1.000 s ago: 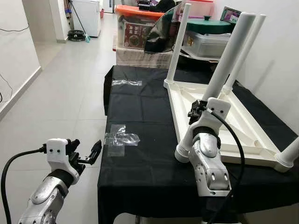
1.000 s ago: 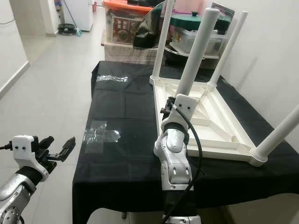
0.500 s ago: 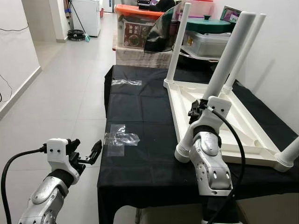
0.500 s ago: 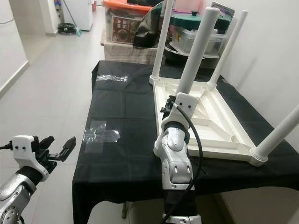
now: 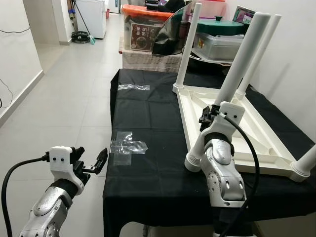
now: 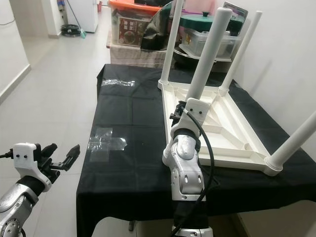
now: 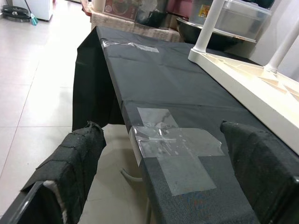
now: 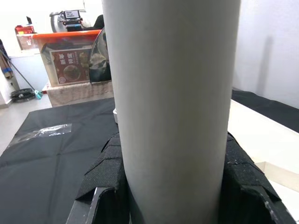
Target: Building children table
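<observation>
The right gripper (image 8: 170, 186) pinches the near leg (image 5: 237, 69) low down, just above the upturned tabletop (image 5: 247, 133): leg-fitting seems under way, probably needing twisting tight. The left gripper (image 5: 91, 163) hangs spread, well apart.
</observation>
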